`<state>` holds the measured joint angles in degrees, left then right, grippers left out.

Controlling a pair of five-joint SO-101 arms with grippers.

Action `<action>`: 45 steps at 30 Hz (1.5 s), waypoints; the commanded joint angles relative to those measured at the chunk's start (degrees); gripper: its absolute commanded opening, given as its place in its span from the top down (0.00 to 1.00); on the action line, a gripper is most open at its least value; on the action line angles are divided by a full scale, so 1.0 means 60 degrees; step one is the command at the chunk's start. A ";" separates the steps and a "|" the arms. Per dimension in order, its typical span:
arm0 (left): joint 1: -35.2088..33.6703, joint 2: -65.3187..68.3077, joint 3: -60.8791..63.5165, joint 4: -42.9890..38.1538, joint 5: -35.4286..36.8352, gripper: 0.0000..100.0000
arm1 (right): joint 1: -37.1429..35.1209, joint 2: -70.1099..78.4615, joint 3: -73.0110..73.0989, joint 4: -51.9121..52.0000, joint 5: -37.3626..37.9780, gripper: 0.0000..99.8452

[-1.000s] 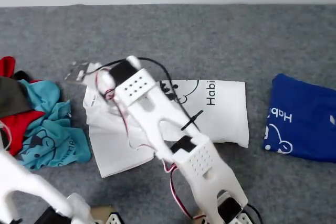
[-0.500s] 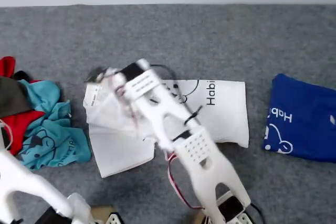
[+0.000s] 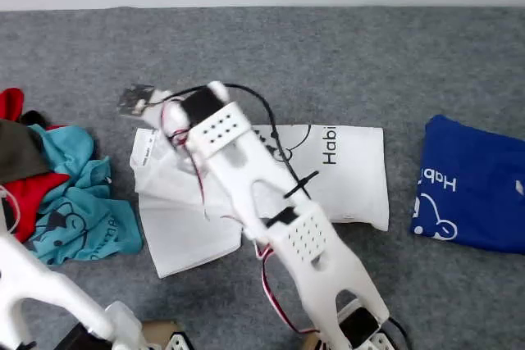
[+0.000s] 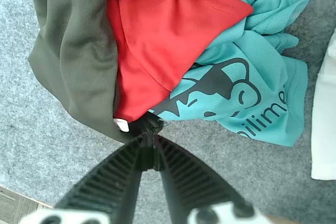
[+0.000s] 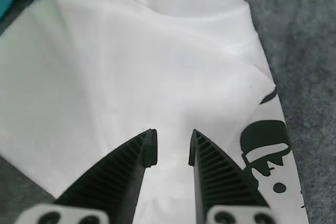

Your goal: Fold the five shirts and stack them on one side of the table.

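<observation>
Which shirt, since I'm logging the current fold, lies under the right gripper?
The white shirt, spread mid-table, lies below the open right gripper; the teal shirt, red shirt and dark shirt are heaped aside, the blue shirt apart.

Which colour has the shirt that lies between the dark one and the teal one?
The shirt is red; the left wrist view shows it best.

A white printed fabric shirt [image 3: 353,178] is lying half-folded; a folded blue shirt [image 3: 476,182] is lying to its right, and a crumpled teal shirt [image 3: 86,219], red shirt [image 3: 29,194] and dark grey shirt [image 3: 16,153] are lying heaped to its left.
</observation>
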<state>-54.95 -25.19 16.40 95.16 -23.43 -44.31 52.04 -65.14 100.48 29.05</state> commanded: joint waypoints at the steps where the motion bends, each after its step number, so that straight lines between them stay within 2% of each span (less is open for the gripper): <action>1: 0.0029 -0.0308 -0.0095 -0.0220 0.0059 1.00 | -0.0740 -0.1780 0.1597 0.0432 -0.0322 0.89; 3: 0.0015 -0.0308 -0.0095 -0.0220 0.0059 1.00 | -0.1121 -0.2586 0.3048 0.0418 -0.0352 0.86; 7: 0.0015 -0.0308 -0.0095 -0.0220 0.0059 1.00 | -0.1707 -0.3875 0.5407 0.0374 -0.0366 0.72; 12: 0.0044 -0.0249 -0.0095 -0.0220 0.0059 1.00 | -0.2557 -0.4095 0.6740 0.0066 -0.0322 0.73; 19: 0.0044 -0.0308 -0.0095 -0.0190 0.0059 1.00 | -0.3392 -0.4081 0.7795 -0.1282 -0.0381 0.73; 26: 0.0029 -0.0308 -0.0051 -0.0147 0.0059 1.00 | -0.3319 -0.3377 0.8220 -0.2293 -0.0308 0.73; 36: 0.0015 -0.0322 -0.0051 -0.0132 0.0073 1.00 | -0.3275 -0.1722 0.7326 -0.2234 -0.0293 0.95; 40: 0.0015 -0.0322 -0.0051 -0.0132 0.0073 1.00 | -0.2835 -0.1736 0.6886 -0.2220 -0.0293 0.99; 45: 0.0015 -0.0322 -0.0051 -0.0132 0.0088 1.00 | -0.2059 -0.1736 0.5641 -0.1473 -0.0293 0.99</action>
<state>-54.95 -25.27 16.40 95.16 -23.43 -58.99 42.11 -26.02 88.70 27.21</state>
